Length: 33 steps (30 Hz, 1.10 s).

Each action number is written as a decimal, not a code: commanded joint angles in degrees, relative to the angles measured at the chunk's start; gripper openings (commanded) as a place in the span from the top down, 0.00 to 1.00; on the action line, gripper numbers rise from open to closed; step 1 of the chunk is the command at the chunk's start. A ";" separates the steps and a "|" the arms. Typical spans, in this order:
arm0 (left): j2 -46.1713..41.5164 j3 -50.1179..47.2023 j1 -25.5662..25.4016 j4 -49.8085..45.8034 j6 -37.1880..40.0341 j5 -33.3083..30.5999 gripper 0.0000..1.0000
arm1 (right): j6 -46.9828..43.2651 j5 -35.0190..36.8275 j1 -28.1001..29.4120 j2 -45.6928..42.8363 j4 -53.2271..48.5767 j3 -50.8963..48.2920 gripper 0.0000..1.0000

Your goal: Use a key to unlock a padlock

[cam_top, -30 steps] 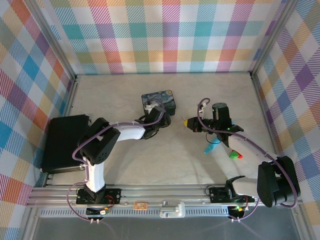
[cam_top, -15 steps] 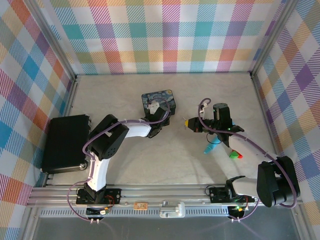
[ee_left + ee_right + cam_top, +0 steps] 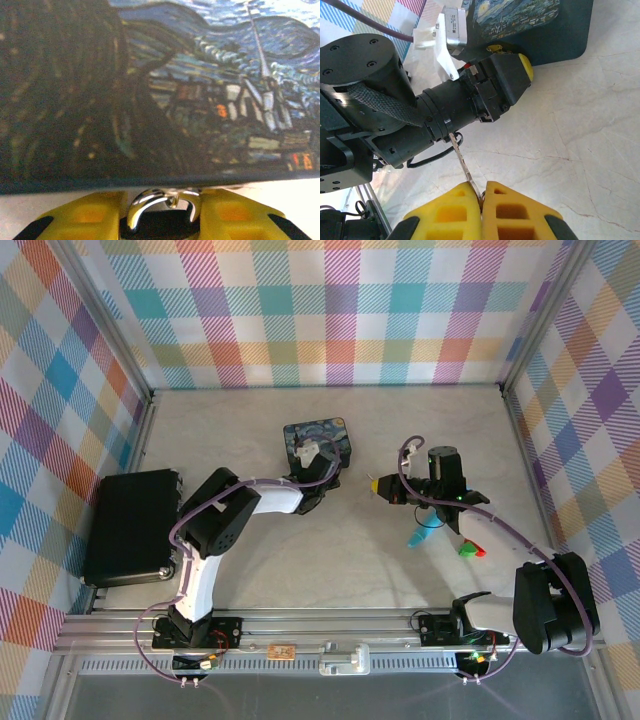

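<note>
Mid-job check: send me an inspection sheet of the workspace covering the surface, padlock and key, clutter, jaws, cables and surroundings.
Surface: pale marbled table; nothing spilled seen.
Job's things: padlock at the foot of the blue painted tin, shackle toward the tin; key sticking out of the right gripper.
Clutter: turquoise stick, red-green block, black case at the left edge.
Grippers: left gripper jaws against the padlock's sides; right jaws shut on the key.
Cables: purple cable along each arm; no snag seen.
Surroundings: plaid walls on three sides.
</note>
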 commanded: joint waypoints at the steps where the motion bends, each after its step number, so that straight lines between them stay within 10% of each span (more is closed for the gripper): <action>1: -2.42 -1.68 0.49 -1.93 -4.79 8.15 0.73 | -0.73 -0.64 -0.34 0.20 1.73 -1.20 1.00; 13: -9.35 -3.74 3.08 -6.61 -20.58 20.95 0.74 | 1.33 -1.81 -0.30 4.76 8.70 -4.89 1.00; 33: -11.44 -8.85 2.98 -3.84 0.78 12.70 0.43 | 0.15 -0.62 -0.27 3.30 6.23 -4.39 1.00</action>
